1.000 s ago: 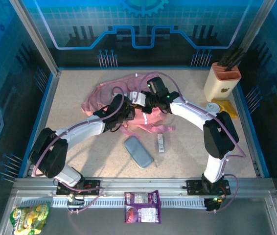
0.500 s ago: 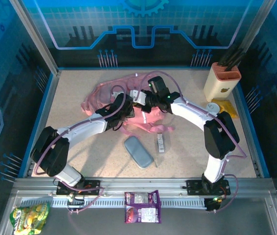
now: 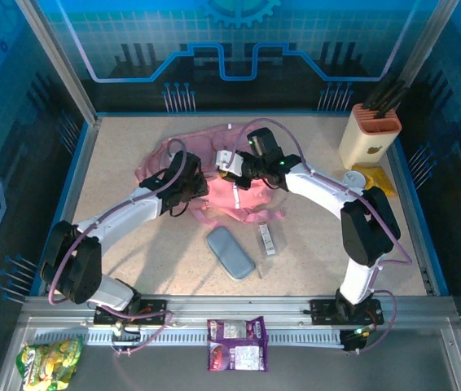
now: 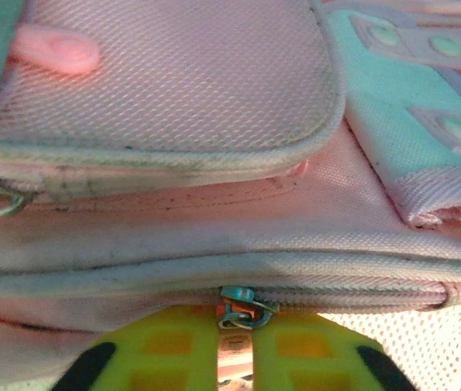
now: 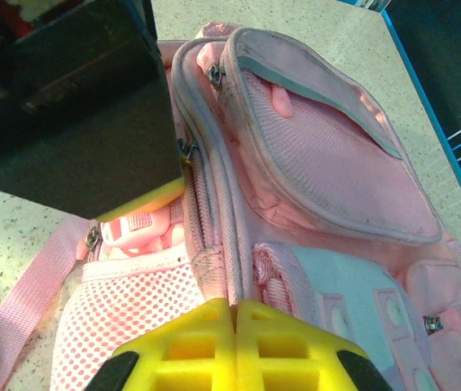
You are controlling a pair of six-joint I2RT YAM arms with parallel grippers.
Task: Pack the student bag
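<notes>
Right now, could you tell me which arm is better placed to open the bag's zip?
Left, probably: the left gripper pinches the zip pull on the bag, while the right gripper is shut, apart from that pull.

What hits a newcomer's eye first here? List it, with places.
The pink student bag lies mid-table, both arms bent over it. The left gripper pinches a zip pull on it; the right gripper is shut, close against the bag. A grey pouch lies nearer the arms.
</notes>
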